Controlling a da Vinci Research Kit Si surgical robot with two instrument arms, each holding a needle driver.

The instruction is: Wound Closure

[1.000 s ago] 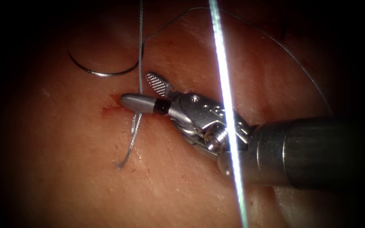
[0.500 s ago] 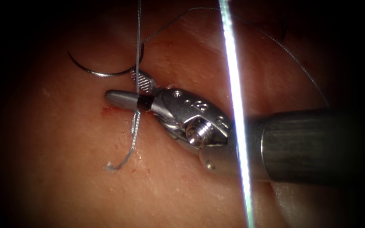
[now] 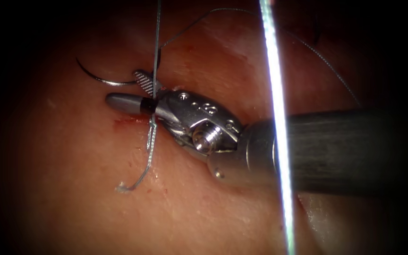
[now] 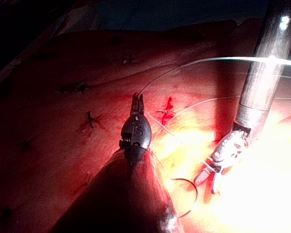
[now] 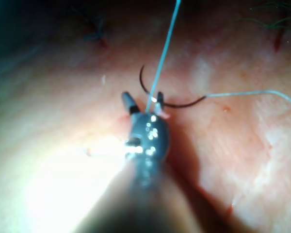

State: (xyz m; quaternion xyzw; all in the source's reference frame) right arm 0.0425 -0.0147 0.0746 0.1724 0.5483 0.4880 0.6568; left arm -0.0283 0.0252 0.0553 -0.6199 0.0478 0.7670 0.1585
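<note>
In the endoscope view my right tool [image 3: 124, 88] comes in from the right. Its jaws stand open on either side of the taut thread [image 3: 156, 42], which rises from a knot [image 3: 151, 134] at the cut [image 3: 128, 123]. A short frayed tail [image 3: 123, 187] lies below the knot. The curved needle [image 3: 101, 79] lies free on the tissue, up and left of the jaws, held by neither tool. The right wrist view shows the same open jaws [image 5: 143, 99] with thread [image 5: 165, 43] between them. In the left wrist view my left tool [image 4: 137, 101] is shut on thread.
A bright, out-of-focus strand of thread [image 3: 276, 118] crosses in front of the right tool's shaft [image 3: 336, 151]. A thinner strand [image 3: 317, 52] arcs across the tissue's upper right. Red fluid stains the cut. Older stitches [image 4: 89, 119] mark the tissue in the left wrist view.
My right tool has moved left and slightly up, so the upright thread now sits deep between its open jaws. The bright foreground strand has drifted right. The needle has not moved.
</note>
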